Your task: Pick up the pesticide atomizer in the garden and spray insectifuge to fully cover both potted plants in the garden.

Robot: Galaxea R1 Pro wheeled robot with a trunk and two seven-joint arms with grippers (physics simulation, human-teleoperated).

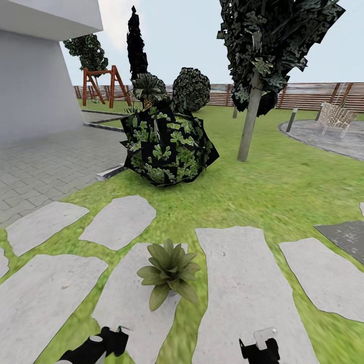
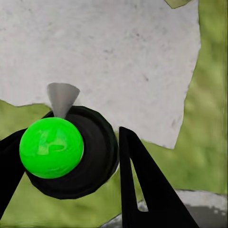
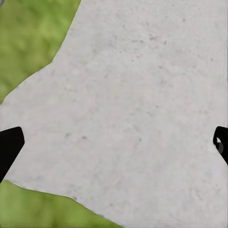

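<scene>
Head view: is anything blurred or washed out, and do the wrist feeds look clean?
Head view: lawn smeared, flat light, potted plant fairly sharp. Left wrist view: atomizer soft-edged, with a glossy sheen on its green ball between the left gripper fingers. Right wrist view: stepping stone evenly lit, slightly soft.

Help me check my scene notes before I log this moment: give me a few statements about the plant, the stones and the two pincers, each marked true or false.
1. The potted plant sits on a grey stepping stone. True.
2. The left pincer holds nothing. False: it grips the atomizer, with its green ball and grey nozzle.
3. The right pincer is open over a stepping stone. True.
4. The big dark leafy shrub stands nearer the robot than the potted plant. False: it stands farther off, on the lawn.
5. A wooden fence runs along the far edge. True.
</scene>
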